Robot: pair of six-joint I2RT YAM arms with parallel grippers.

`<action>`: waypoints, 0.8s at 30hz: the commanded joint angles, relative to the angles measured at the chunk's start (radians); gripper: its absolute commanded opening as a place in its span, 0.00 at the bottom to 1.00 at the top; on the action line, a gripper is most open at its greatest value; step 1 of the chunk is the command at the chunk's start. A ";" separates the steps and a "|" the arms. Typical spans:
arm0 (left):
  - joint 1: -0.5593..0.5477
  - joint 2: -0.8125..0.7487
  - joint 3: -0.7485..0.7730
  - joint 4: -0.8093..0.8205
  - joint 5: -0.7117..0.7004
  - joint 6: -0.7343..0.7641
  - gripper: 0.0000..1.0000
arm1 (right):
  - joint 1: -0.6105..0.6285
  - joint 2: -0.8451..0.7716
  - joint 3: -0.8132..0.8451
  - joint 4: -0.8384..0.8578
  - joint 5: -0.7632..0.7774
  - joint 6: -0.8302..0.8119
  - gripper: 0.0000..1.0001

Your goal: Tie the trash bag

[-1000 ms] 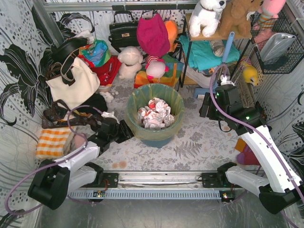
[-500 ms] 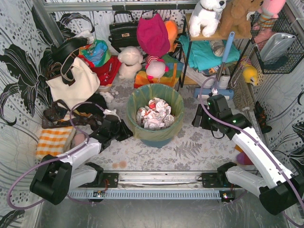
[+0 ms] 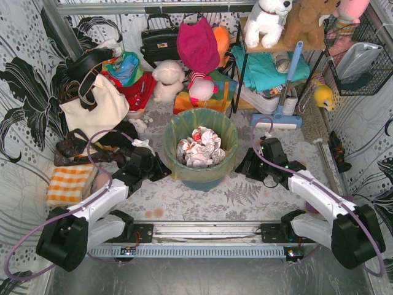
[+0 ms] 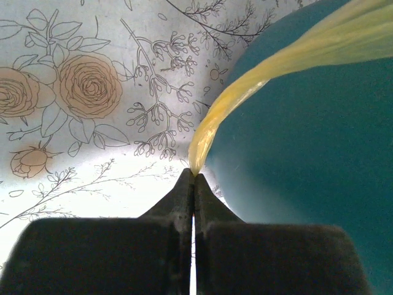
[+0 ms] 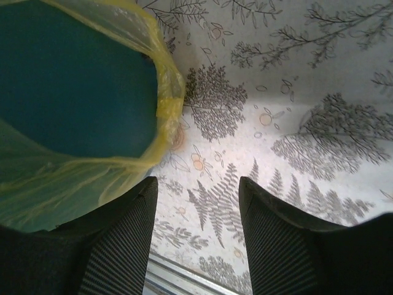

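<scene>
In the top view, the trash bag (image 3: 174, 132) sits at the centre of the frame. It lines the teal bin (image 3: 202, 177), with its yellow rim folded over the bin's lip and crumpled paper (image 3: 198, 147) in white and red heaped inside. The left gripper (image 3: 161, 169) is low against the bin's left side and the right gripper (image 3: 244, 165) is close to its right side. Both are over the printed cloth (image 3: 245, 196). From this height I cannot tell how either pair of jaws stands.

In the left wrist view, the two dark fingers (image 4: 175, 212) are pressed together at bottom centre. Their tips pinch the end of a twisted yellow strand of the trash bag. The strand runs up to the upper right corner across the teal bin's wall, and roses on the cloth fill the upper left.

In the right wrist view, the ribbed fingers (image 5: 116, 246) stand spread along the bottom edge with fern-patterned cloth showing between them. The bag's film drapes over the bin at upper left. It also hangs down at lower left, right beside the finger on that side, and I cannot tell whether they touch.
</scene>
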 commanded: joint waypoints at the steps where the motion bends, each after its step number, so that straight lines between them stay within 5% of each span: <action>1: 0.007 -0.004 0.030 -0.007 0.014 0.021 0.00 | -0.023 0.070 -0.060 0.255 -0.098 0.062 0.55; 24: 0.008 -0.018 0.047 -0.047 0.020 0.031 0.00 | -0.054 0.444 -0.110 0.678 -0.223 0.182 0.34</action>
